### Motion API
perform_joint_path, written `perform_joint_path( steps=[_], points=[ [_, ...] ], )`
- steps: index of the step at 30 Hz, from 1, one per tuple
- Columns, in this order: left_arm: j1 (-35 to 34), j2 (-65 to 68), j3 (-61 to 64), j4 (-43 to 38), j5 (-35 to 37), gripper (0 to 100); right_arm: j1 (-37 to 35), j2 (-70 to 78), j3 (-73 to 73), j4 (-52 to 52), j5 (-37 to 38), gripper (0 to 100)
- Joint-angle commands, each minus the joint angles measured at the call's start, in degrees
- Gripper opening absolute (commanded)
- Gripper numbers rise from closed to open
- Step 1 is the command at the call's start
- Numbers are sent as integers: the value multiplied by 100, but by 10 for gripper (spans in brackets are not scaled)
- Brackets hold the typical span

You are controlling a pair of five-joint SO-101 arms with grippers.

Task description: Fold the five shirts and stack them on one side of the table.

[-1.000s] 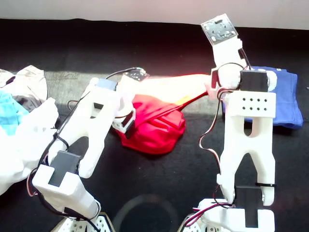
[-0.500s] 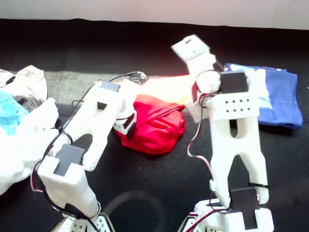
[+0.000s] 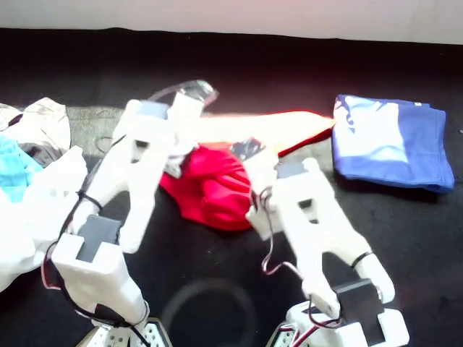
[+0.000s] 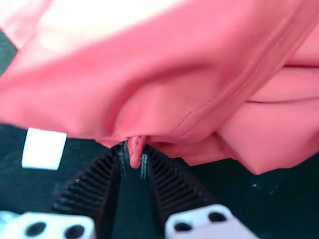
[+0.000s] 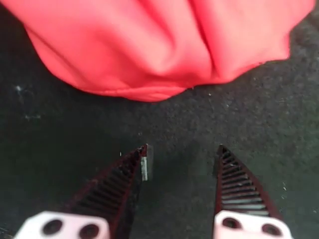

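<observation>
A red shirt [image 3: 213, 184] lies crumpled at the table's middle, one sunlit part stretched toward the back right. My left gripper [image 3: 173, 160] is at its left edge; in the left wrist view the left gripper [image 4: 133, 153] is shut on a small fold of the red shirt [image 4: 164, 84]. My right gripper [image 3: 255, 208] sits at the shirt's near right edge. In the right wrist view the right gripper [image 5: 182, 149] is open over bare black table, just short of the red shirt [image 5: 149, 45]. A folded blue shirt [image 3: 391, 141] lies at the back right.
A heap of unfolded shirts [image 3: 32, 188], white, cyan and grey, lies along the left edge. The black table [image 3: 412, 238] has free room at the front right and across the back. A pale wall borders the far edge.
The right arm swung from the back near the blue shirt down to the red shirt's near right edge. The left arm shifted back, dragging the red cloth slightly left.
</observation>
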Motion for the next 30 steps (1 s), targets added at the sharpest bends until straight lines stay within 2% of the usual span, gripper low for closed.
perform_joint_path(
  steps=[1,5,8,13,17,22,24,29,30],
  points=[
    [-611,-13,-980,378,-26,9,-462,-242,356,-831,-448,207],
    [-1182,13,-1710,651,-26,9,-1033,-233,365,-1130,-914,331],
    [-1385,13,-1974,782,-26,9,-1358,-189,356,-1437,-853,413],
    [-1446,-31,-2035,826,-26,9,-1560,-163,400,-1912,-686,413],
    [-1446,-40,-2035,835,-18,9,-1288,13,374,-2202,-686,413],
    [-1446,-48,-2070,967,-18,9,-884,1015,31,-2202,-686,410],
    [-1446,-48,-2167,1178,-18,9,-708,1288,-171,-2167,-686,352],
    [-1446,-48,-2527,1582,-18,9,-154,1358,-734,-1815,-712,5],
    [-1446,-48,-2607,1662,-18,9,-13,1358,-884,-1692,-695,5]
  ],
)
